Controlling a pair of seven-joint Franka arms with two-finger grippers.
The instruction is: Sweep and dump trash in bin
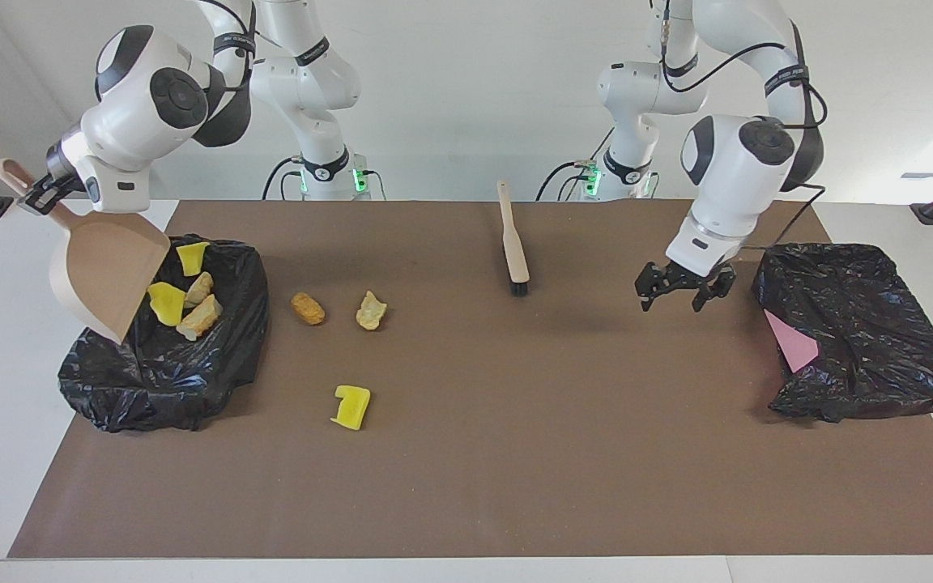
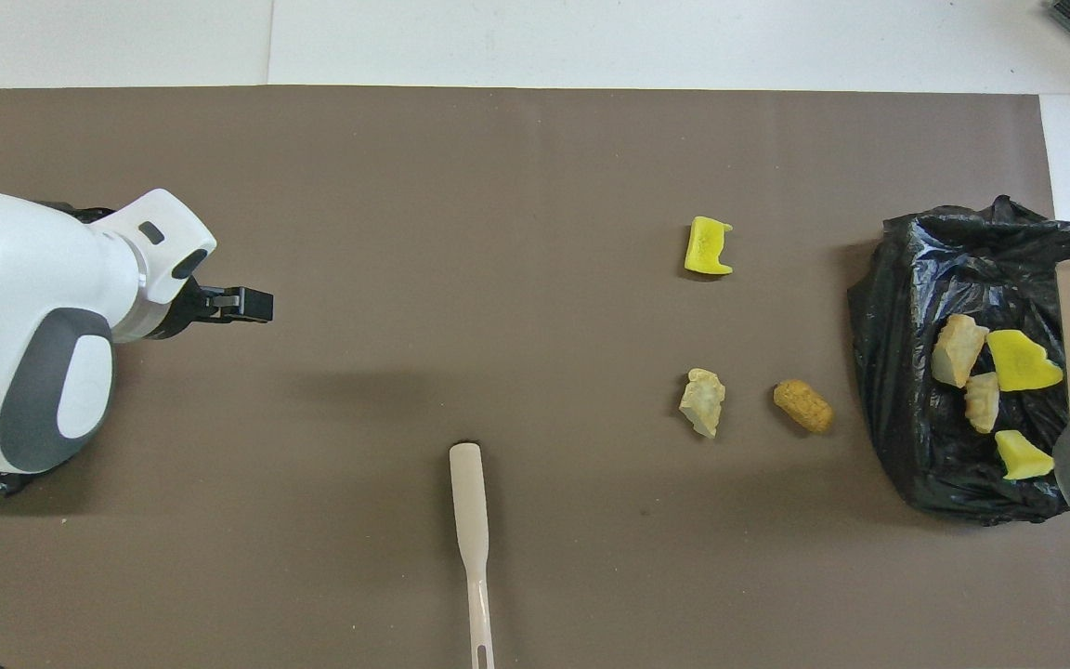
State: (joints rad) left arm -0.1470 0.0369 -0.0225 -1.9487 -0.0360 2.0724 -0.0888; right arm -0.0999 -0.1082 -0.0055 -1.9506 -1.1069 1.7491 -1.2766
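Note:
My right gripper (image 1: 36, 191) is shut on the handle of a tan dustpan (image 1: 106, 271), held tilted over the black bin bag (image 1: 191, 380) at the right arm's end. Two yellow pieces (image 1: 166, 302) and two beige chunks (image 1: 201, 317) lie in that bag (image 2: 906, 307). On the mat beside the bag lie an orange-brown chunk (image 1: 307, 308), a beige chunk (image 1: 371, 310) and, farther from the robots, a yellow piece (image 1: 351, 406). My left gripper (image 1: 685, 287) is open and empty over the mat. The brush (image 1: 513, 243) lies on the mat near the robots.
A second black bag (image 1: 863, 324) with a pink sheet (image 1: 790, 340) in it lies at the left arm's end, beside my left gripper. A brown mat (image 1: 466, 486) covers the table. White table edges show around it.

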